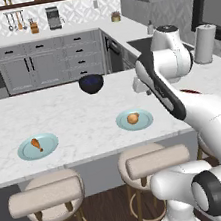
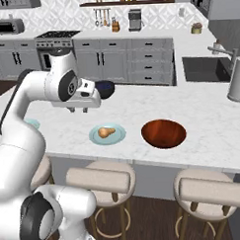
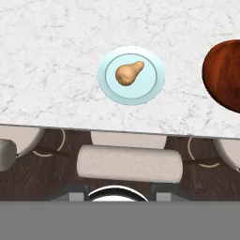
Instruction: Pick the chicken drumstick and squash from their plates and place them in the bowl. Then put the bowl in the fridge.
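1. Gripper: we see it hanging above the marble counter, holding nothing; how far apart its fingers stand we cannot tell.
2. Squash: on its plate, just beside the bowl.
3. Chicken drumstick: on the other plate, well apart.

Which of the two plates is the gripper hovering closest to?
The plate with the squash, beside the reddish-brown bowl; the drumstick's plate lies farther left.
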